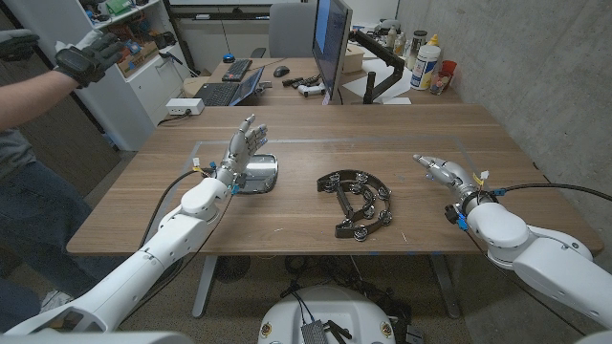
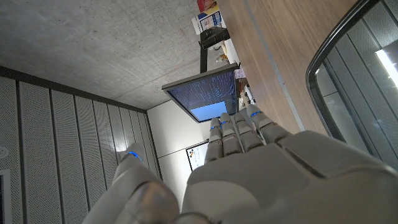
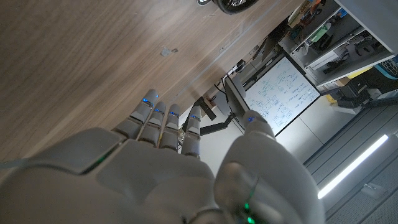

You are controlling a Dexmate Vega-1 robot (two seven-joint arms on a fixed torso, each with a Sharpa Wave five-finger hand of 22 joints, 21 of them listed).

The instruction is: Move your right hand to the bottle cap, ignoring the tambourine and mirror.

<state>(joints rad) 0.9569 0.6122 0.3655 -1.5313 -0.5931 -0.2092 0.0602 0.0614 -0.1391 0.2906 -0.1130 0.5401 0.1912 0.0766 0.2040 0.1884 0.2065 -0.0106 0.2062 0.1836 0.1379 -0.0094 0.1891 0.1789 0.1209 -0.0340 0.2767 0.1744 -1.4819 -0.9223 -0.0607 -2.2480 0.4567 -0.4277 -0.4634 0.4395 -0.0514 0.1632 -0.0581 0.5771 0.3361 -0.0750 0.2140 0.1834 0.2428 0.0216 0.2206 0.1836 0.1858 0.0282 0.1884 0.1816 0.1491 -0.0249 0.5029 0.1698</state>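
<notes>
A small pale bottle cap (image 3: 166, 51) lies on the wooden table a short way ahead of my right hand's fingertips (image 3: 155, 109), not touching them. My right hand (image 1: 442, 173) is at the table's right side, fingers stretched out and holding nothing. The black tambourine (image 1: 359, 201) lies in the middle of the table, left of that hand, and its edge (image 3: 233, 5) is also seen from the right wrist. A silver mirror (image 1: 256, 175) lies at centre left. My left hand (image 1: 243, 145) is raised at its left side, fingers pointing forward and empty, with the mirror (image 2: 360, 93) beside it.
A person with black-gloved hands (image 1: 84, 59) stands at the far left. Behind the table is another desk with a monitor (image 1: 332, 43), a laptop (image 1: 229, 91) and bottles (image 1: 426, 62). A concrete wall runs along the right.
</notes>
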